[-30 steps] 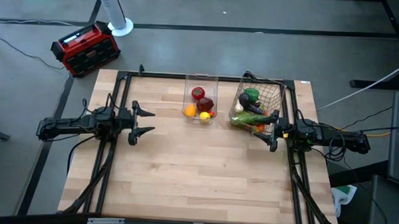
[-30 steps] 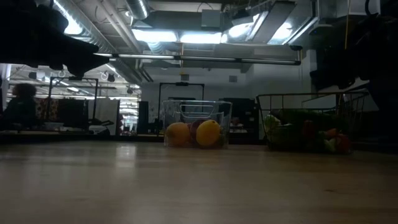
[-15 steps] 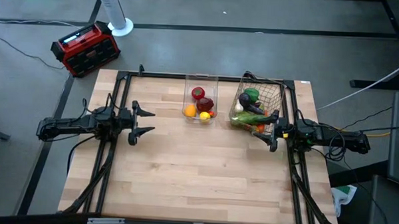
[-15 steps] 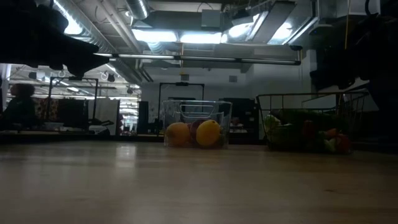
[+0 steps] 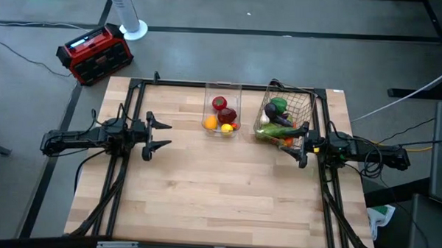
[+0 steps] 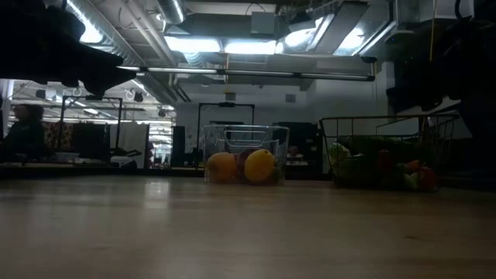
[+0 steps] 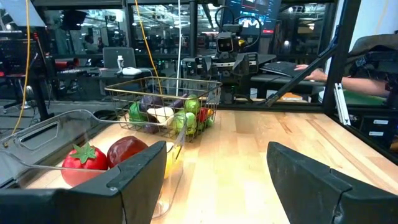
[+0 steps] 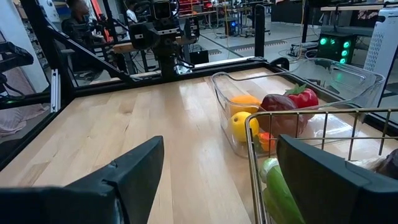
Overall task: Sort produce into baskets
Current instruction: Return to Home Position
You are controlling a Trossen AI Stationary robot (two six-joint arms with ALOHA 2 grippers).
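Gaping empty: left tool (image 5: 164,134), right tool (image 5: 302,147)

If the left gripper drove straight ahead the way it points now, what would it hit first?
Probably the clear plastic rectangular bin: the left gripper, jaws open, points across the wooden table, and one finger lines up with the bin's near corner. Past it stands the copper-brown wire mesh basket.
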